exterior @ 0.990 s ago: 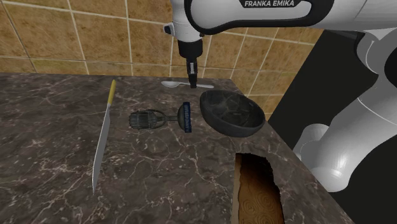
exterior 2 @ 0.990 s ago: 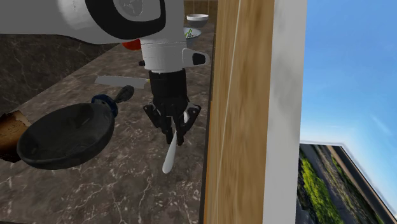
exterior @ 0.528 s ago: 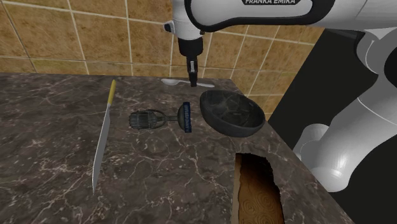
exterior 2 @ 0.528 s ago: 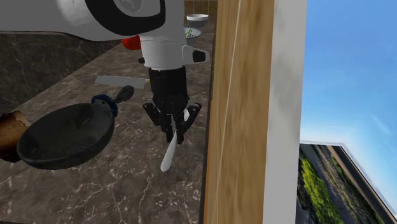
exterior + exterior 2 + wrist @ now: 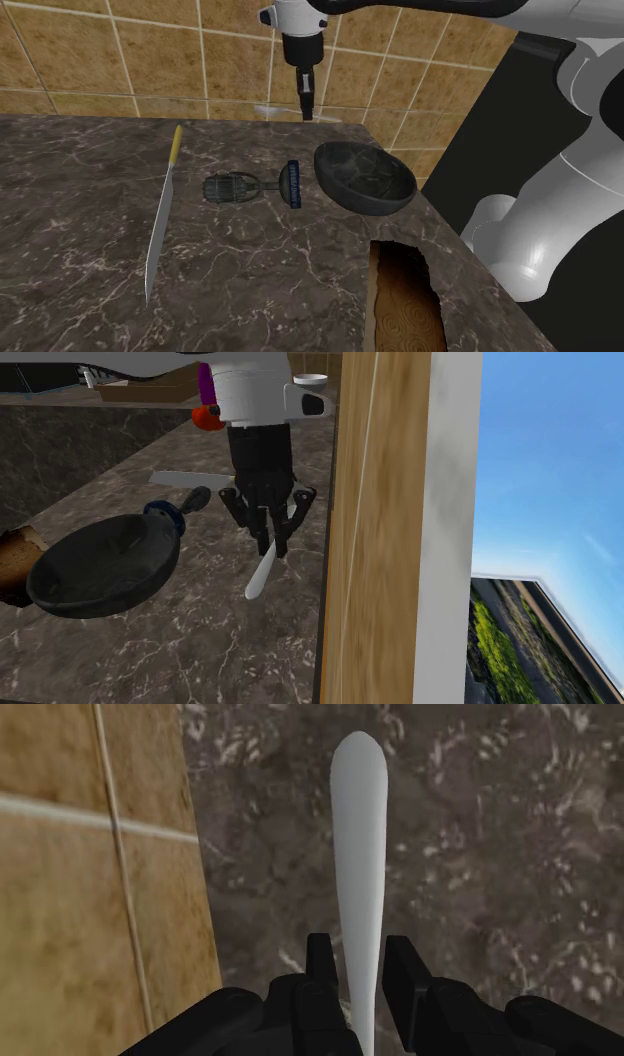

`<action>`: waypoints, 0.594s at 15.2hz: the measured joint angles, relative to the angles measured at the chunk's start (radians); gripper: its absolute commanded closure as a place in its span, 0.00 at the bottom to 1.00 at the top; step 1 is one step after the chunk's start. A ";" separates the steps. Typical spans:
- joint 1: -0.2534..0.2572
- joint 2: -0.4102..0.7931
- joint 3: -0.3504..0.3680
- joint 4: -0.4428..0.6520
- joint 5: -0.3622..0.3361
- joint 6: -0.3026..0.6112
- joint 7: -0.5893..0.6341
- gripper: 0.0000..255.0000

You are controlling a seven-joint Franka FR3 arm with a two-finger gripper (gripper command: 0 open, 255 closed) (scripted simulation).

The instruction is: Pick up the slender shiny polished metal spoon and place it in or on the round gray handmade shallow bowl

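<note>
2 black fingers of the gripper (image 5: 362, 959) clamp the white spoon (image 5: 358, 834) by its middle, holding it in the air above the marble counter (image 5: 90, 200), near the dark bowl (image 5: 372, 205); light, stiff, probably slick, so grip the narrow handle firmly

Arm (image 5: 545, 215): white, rounded tubular links, with 1 dark joint band (image 5: 545, 45) on the upper section. Wrist housing (image 5: 252, 392): white cylinder carrying 1 small white side lug with a dark tip. Gripper (image 5: 272, 544): all black, with 2 blocky fingers (image 5: 320, 962).
</note>
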 measured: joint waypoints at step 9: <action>0.003 0.039 0.006 0.168 -0.008 -0.129 -0.016 1.00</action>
